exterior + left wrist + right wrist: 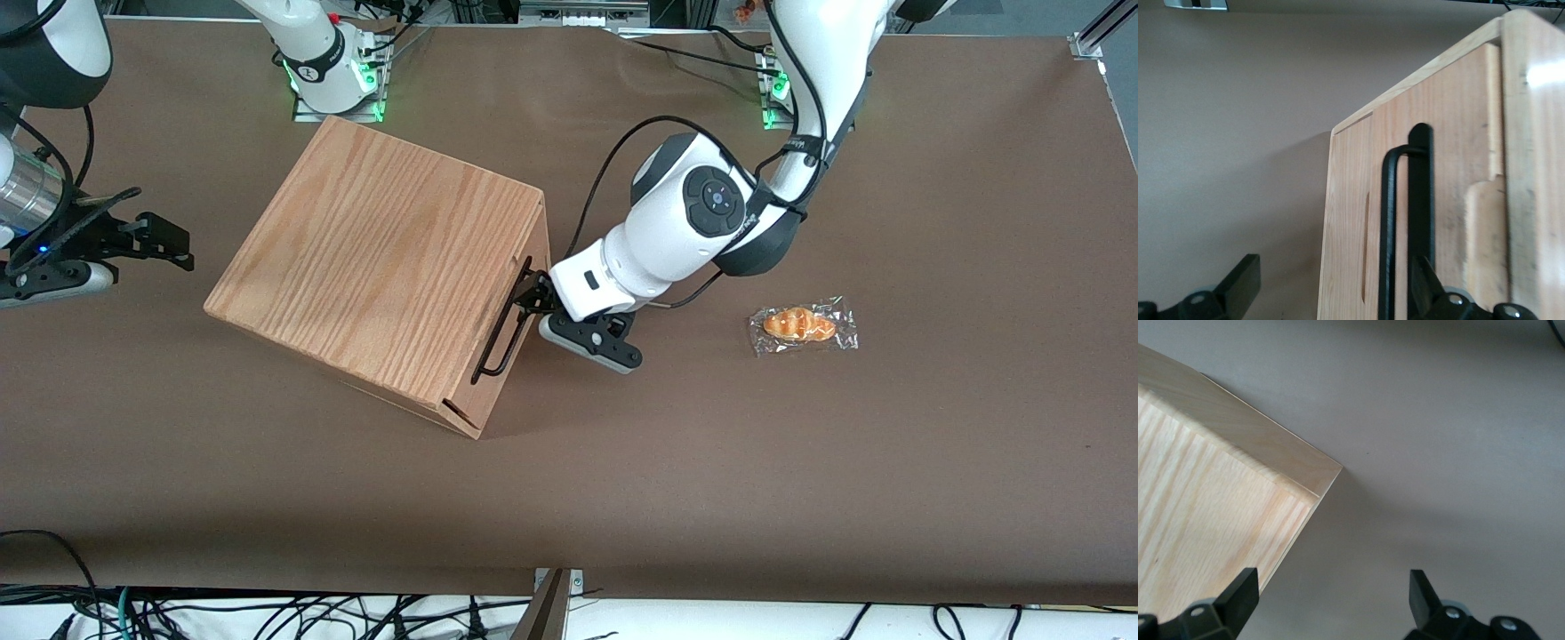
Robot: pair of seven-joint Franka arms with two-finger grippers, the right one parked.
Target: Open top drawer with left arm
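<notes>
the left arm point(676, 240) has its gripper point(536, 300) pushed right up against the front of the oak-grain cabinet point(373, 267), at the end of the black wire handle point(502, 324) that lies farther from the front camera. in the wrist view the fingers point(1238, 283) stand wide apart, one out over the bare brown table point(800, 462) and the other pressed close by the handle's bar point(1388, 227), so the bar sits between them but nothing is clamped yet. the top drawer point(1431, 200) looks fully shut, its panel flush in the cabinet face, and it faces the working arm. the handle's long axis runs along the drawer front, slanting toward the front camera, so i'd judge the pull has to go straight away from that face, toward the arm's own end of the table. the handle is thin, round, matt black wire bent into a long u; the panel is pale, smooth wood with fine grain and a glossy edge. a wrapped croissant point(803, 325) lies well apart, out of the way.
</notes>
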